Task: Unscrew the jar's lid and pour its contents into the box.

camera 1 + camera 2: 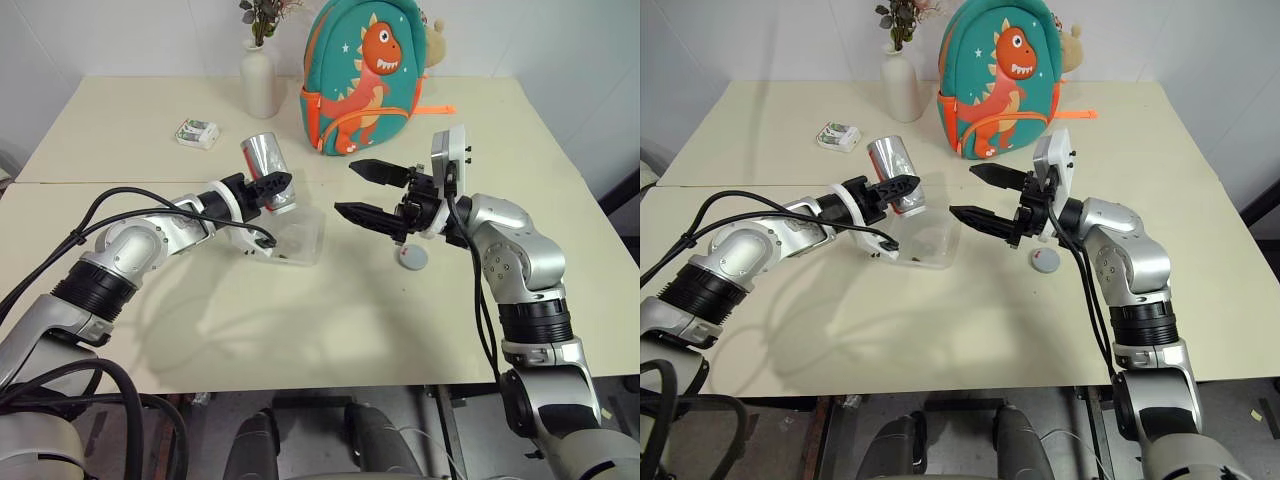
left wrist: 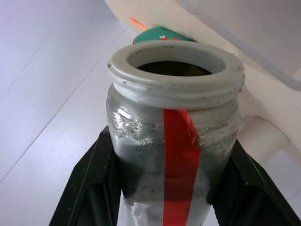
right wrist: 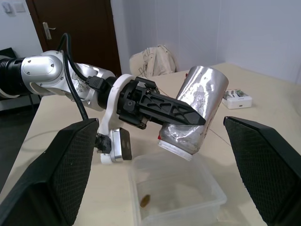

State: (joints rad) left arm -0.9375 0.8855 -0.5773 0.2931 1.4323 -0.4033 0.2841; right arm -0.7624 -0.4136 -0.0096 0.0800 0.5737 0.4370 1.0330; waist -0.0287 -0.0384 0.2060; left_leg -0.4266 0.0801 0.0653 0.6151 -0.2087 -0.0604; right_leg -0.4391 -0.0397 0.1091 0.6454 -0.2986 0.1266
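Both arms reach over the table [image 1: 560, 130]. Box [image 1: 930, 242] sits between them; jar [image 1: 268, 170] — uncapped, tilted mouth-down over the box — is clamped in the left gripper [image 1: 270, 188], fingers closed on its sides. Right gripper [image 1: 365, 190] hangs spread wide, empty. Lid [image 1: 411, 257] lies on the table beneath it. One brown bit [image 3: 145, 201] rests in the box. Pouring well likely means holding the mouth above the box and tipping steeper.

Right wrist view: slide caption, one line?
Left gripper tips the open jar mouth-down over the box; one brown bit inside.
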